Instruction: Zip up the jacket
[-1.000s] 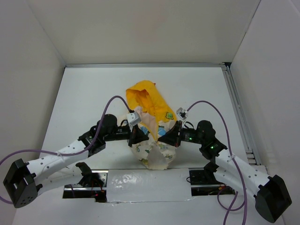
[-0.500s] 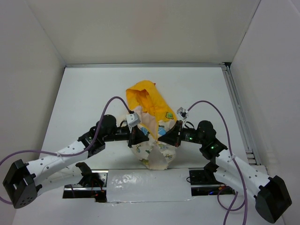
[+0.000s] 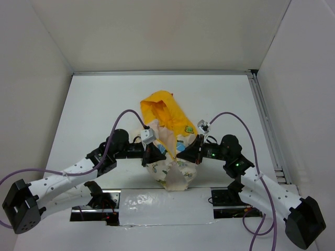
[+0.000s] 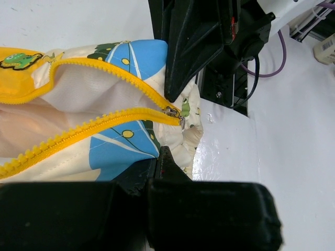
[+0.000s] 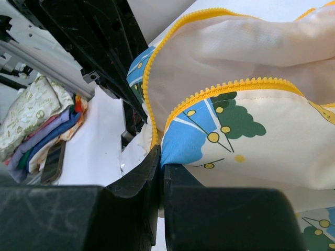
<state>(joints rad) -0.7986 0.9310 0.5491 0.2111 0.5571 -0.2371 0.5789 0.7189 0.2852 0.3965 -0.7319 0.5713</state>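
Note:
The jacket (image 3: pixel 175 172) is small and cream with blue, green and orange prints. Its yellow-orange hood (image 3: pixel 159 110) points to the far side. It lies bunched between both arms near the front of the table. My left gripper (image 3: pixel 152 155) is shut on the jacket's left front panel (image 4: pixel 112 151). My right gripper (image 3: pixel 187 153) is shut on the right front panel (image 5: pixel 209 141). The yellow zipper is open above the slider (image 4: pixel 172 111), which sits low near the hem. Both teeth rows (image 5: pixel 230 86) spread apart upward.
Silver tape (image 3: pixel 165 209) covers the table's front edge between the arm bases. White walls enclose the table on three sides, and a metal rail (image 3: pixel 267 125) runs along the right. A pile of folded cloth (image 5: pixel 36 130) shows off the table in the right wrist view.
Both grippers keep their hold on the jacket. The left gripper has shifted slightly down and toward the near edge, pulling the fabric a little tauter.

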